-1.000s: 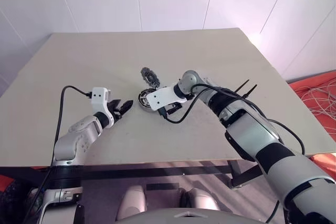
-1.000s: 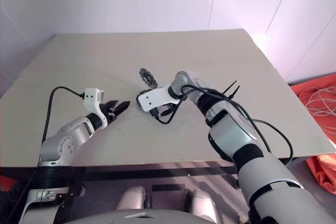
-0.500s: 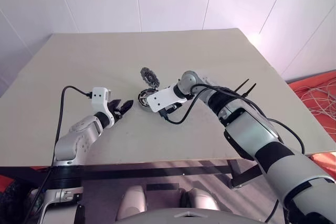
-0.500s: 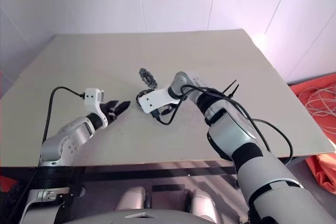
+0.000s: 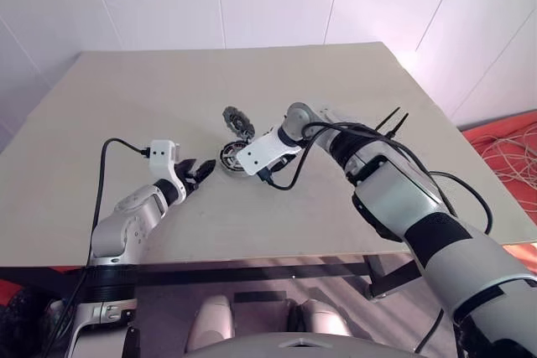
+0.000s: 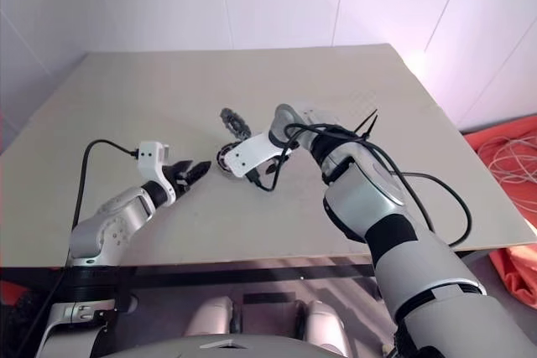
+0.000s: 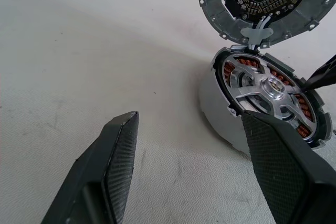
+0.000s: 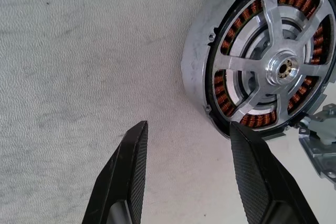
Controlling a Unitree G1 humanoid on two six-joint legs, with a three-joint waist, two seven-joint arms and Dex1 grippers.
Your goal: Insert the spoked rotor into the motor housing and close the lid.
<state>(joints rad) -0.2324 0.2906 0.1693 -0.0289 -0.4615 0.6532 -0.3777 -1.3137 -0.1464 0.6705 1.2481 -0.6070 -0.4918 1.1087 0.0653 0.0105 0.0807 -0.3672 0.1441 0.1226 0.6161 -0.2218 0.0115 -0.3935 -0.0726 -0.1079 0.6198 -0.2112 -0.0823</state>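
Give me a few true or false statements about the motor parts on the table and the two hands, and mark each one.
1. The spoked rotor sits inside the motor housing, with copper windings showing between its spokes. True.
2. The lid is closed flat over the housing. False: it stands open at the housing's edge, its dark inner face with a circuit board in view.
3. The right hand is clamped on the rotor. False: its fingers are apart with nothing between them, beside the housing.
4. The left hand is open and holds nothing. True.
5. The housing hangs in the air. False: it rests on the table.
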